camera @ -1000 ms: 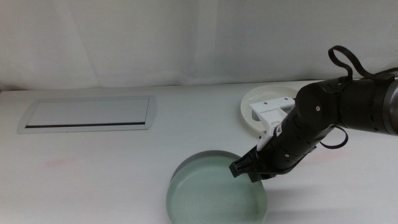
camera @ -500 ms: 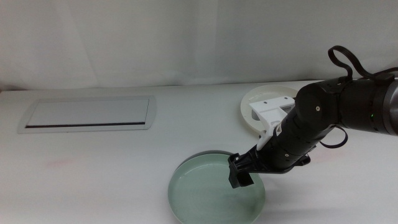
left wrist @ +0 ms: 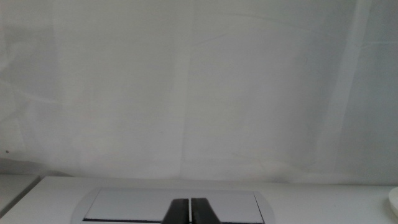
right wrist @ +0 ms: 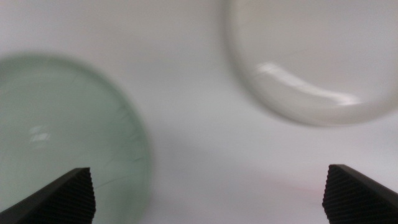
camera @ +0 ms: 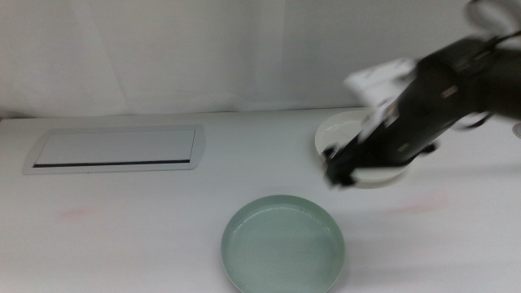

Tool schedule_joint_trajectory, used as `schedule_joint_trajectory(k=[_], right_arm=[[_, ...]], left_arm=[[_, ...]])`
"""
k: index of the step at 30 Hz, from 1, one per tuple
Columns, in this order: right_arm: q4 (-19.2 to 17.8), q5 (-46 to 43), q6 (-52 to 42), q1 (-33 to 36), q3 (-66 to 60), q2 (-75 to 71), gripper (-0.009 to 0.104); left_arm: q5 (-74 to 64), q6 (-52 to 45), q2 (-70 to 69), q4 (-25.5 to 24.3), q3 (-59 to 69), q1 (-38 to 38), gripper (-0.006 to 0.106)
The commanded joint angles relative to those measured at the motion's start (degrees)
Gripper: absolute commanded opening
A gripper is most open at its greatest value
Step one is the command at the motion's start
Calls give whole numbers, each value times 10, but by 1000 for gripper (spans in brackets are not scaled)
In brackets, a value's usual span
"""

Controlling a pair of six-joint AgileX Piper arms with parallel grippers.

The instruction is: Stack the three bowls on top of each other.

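Two bowls visible, both upright, round so no long axis: pale green bowl (camera: pixel 283 244) front-center on table (camera: pixel 163 220), cream-white bowl (camera: pixel 358 142) further back right, right gripper (camera: pixel 340 172) above its near rim, jaws wide, empty; left gripper (left wrist: pixel 189 211) closed, empty.

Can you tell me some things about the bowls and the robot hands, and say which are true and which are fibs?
1. The green bowl sits on the table with nothing in it. True.
2. The right gripper is holding the green bowl. False: its jaws are wide open and empty, up by the cream-white bowl.
3. The cream-white bowl is stacked on the green one. False: they lie apart.
4. The left gripper has its jaws shut. True.
5. The white panel lies in front of the green bowl. False: it lies farther back, toward the left.
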State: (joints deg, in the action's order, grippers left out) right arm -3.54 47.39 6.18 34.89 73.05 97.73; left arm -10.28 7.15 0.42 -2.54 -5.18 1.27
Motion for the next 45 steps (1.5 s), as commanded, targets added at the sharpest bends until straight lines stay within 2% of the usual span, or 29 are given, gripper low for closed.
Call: schedule_joint_trajectory(k=[1,6,12,19,25,34,45], right_arm=[[-26,16,14,-31,7,-47,103],[-35,54,14,-119,3,-154,103],[-109,125,14,-192,2,-292,103],[-94,133,35,-206,0,-346,103],[-91,65,43,-206,0,-307,103],[-72,-13,39,-206,15,-157,103],[-54,-18,23,-206,137,75,103]], left_arm=[[7,3,-21,4,3,-1,-3],[7,3,-21,4,3,-1,-3],[7,3,-21,4,3,-1,-3],[7,3,-21,1,3,-1,-3],[7,3,-21,1,3,-1,-3],[7,3,-21,1,3,-1,-3],[7,3,-21,1,3,-1,-3]])
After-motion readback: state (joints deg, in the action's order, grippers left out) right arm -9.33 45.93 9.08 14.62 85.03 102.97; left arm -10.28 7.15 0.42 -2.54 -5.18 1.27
